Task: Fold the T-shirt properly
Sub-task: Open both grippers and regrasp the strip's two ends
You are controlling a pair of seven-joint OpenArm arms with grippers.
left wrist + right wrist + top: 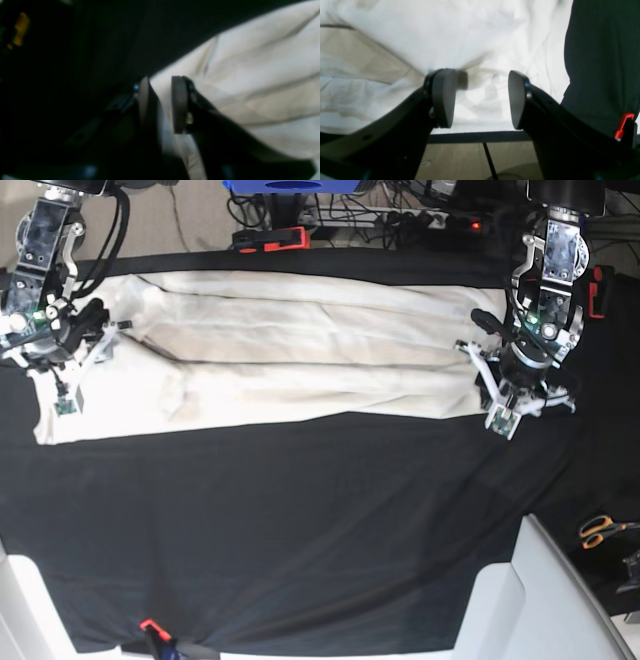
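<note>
Lying beneath both end effectors (pixel 85 370): T-shirt (pixel 330 330)

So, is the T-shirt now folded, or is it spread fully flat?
Partly folded: the T-shirt is a long strip, its layers overlapping along the middle.

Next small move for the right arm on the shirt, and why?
Probably keep the right end effector low over the shirt and close its jaws on the cloth: its jaws stand apart with no cloth pinched between them, and the near edge looks uneven, so regrasping seems wise.
</note>
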